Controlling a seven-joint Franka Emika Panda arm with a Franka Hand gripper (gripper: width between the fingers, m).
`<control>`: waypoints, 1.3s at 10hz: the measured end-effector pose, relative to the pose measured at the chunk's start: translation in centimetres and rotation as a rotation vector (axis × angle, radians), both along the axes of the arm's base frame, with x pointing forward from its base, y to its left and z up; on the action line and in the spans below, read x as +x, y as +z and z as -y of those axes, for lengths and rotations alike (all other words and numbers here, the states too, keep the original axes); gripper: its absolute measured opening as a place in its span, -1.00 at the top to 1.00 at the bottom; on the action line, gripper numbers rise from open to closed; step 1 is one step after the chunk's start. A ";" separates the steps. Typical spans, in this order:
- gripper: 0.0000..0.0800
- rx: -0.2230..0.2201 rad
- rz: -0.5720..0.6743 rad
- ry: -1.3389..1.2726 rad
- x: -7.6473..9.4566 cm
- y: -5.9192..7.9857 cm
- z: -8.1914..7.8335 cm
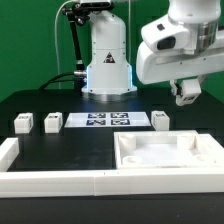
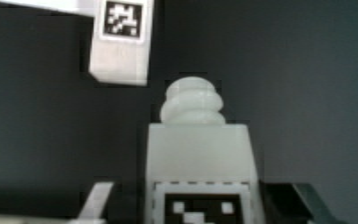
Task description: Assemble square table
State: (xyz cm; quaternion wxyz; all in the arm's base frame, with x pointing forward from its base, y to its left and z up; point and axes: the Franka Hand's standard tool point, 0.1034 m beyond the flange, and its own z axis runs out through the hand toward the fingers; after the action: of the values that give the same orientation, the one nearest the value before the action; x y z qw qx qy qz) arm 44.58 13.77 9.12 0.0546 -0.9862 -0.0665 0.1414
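My gripper hangs in the air at the exterior view's upper right, shut on a white block leg. In the wrist view the leg stands between the two fingers, tag side facing the camera and its rounded screw tip pointing away. The square slab lies rimmed side up at the front right, below the gripper. A loose leg lies behind the slab, and the wrist view shows a loose leg beyond the held one. Two more legs lie at the left.
The marker board lies flat in front of the robot base. A long white rail runs along the front edge and turns up the left side. The tabletop is black.
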 end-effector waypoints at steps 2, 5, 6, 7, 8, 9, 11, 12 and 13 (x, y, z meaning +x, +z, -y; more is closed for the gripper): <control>0.28 0.004 0.131 -0.012 0.2 -0.2 0.3; 0.28 0.019 0.330 -0.030 1.0 -0.3 0.5; 0.28 0.028 0.396 -0.041 2.4 0.4 0.6; 0.28 0.034 0.443 -0.043 3.4 1.1 0.7; 0.28 0.040 0.497 -0.036 4.5 1.8 1.0; 0.28 0.047 0.575 -0.040 5.5 2.4 1.2; 0.28 0.045 0.553 -0.035 5.0 2.0 1.1; 0.28 0.045 0.552 -0.035 5.0 2.0 1.1; 0.28 0.046 0.555 -0.033 5.0 1.7 1.1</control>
State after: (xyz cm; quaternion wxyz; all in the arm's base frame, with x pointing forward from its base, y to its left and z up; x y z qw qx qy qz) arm 49.60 12.66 10.86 0.0589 -0.9867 -0.0658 -0.1366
